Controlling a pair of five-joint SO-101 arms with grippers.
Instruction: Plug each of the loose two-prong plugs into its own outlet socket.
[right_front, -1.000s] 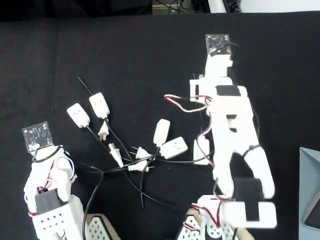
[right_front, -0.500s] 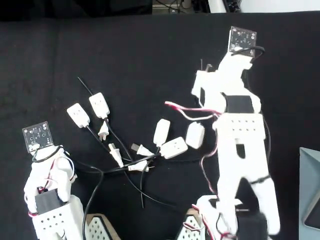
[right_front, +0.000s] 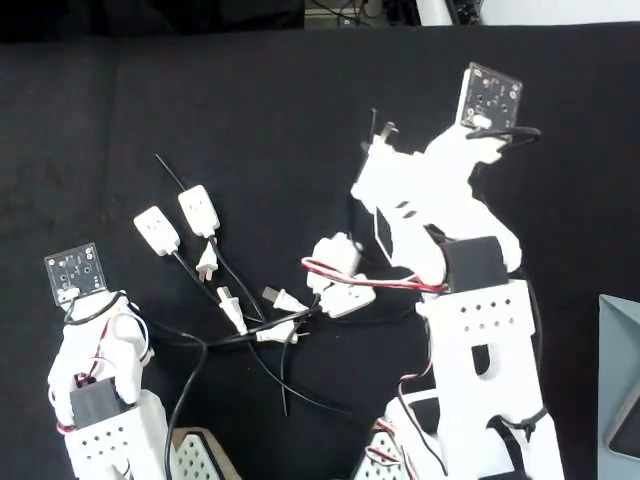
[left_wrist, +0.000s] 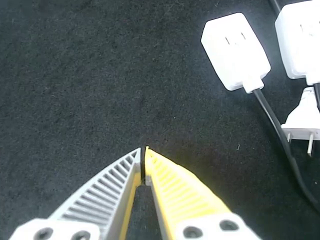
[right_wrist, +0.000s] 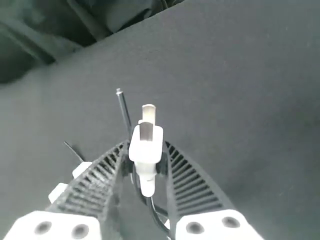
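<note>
**Right jaws clamp a plug; left jaws pressed together, bare**

The right gripper (right_wrist: 145, 152) holds a two-prong plug (right_wrist: 145, 142) between its ribbed fingers (right_wrist: 187, 175). The jaws stand narrow, only as far apart as the plug's white body, and both fingers touch its sides. The two flat prongs point out past the fingertips; a thin black wire (right_wrist: 122, 112) stands just beside the plug. In the high view this gripper is over the far side of the black table (right_front: 200, 90), held off the surface and well apart from the other plugs.

The left gripper (left_wrist: 144, 152) sits low over bare table at the near left. Its grey finger (left_wrist: 107, 187) and yellow finger (left_wrist: 180, 190) meet at the tips, so the jaws are closed and grip nothing; it touches no plug or socket.

Near it in the left wrist view, an outlet socket (left_wrist: 235, 50) lies face up with its two slots showing. A second socket (left_wrist: 300, 40) lies just beside it, and a loose plug (left_wrist: 305, 122) lies beside a black cord (left_wrist: 272, 120).

In the high view, a third socket (right_front: 335, 252) and a fourth socket (right_front: 348, 296) lie close together at mid-table, with a red wire (right_front: 360, 278) from the right arm passing between them. Left of them, three spare plugs (right_front: 230, 305) (right_front: 285, 300) (right_front: 275, 333) lie loose among the crossing cords; none of them sits in a socket.
</note>
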